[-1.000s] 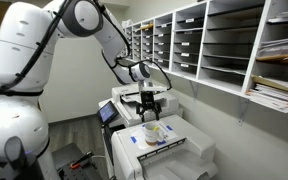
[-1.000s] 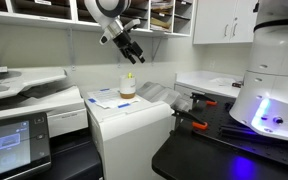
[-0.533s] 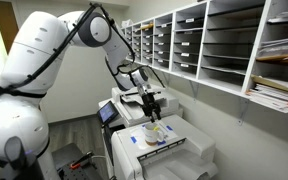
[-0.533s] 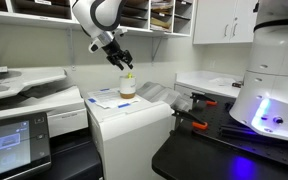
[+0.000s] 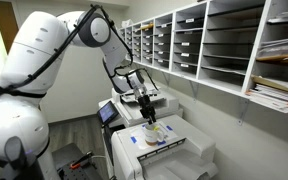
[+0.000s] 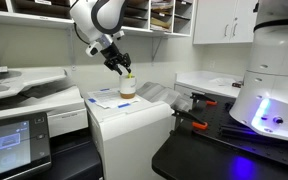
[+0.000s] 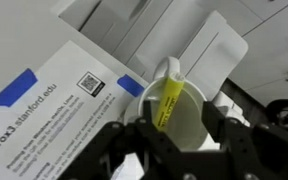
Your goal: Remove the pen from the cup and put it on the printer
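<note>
Wrist view, from the left: a white sheet of paper (image 7: 54, 110) with blue marks and a small square code lies flat on the printer (image 7: 134, 30). Just beside its right edge stands the cup (image 7: 196, 108). It is round, low and pale. The pen (image 7: 169, 100) stands inside it. It is a short yellow stick, and it leans so its top end rests on the far rim. The pincer (image 7: 181, 130) comes in from the bottom. Its two dark fingers (image 7: 129, 140) are spread apart, one on each side of the cup. The pincer is released. It grips nothing and does not touch the pen.

In an exterior view the big white arm (image 5: 44, 60) rises at the left, bends over the top and reaches down. Its pincer (image 5: 148, 110) points down at a slant, just above the cup (image 5: 154, 131). The cup sits on the flat top of the white printer (image 5: 179, 155).

In an exterior view from another spot, the arm (image 6: 96, 15) comes down from the top. The pincer (image 6: 122, 68) is tilted a little and hangs right over the cup (image 6: 128, 90). The tip of the pen (image 6: 130, 76) pokes up between the fingers. The cup stands on the printer (image 6: 129, 125). To the right is a dark bench (image 6: 209, 155).
</note>
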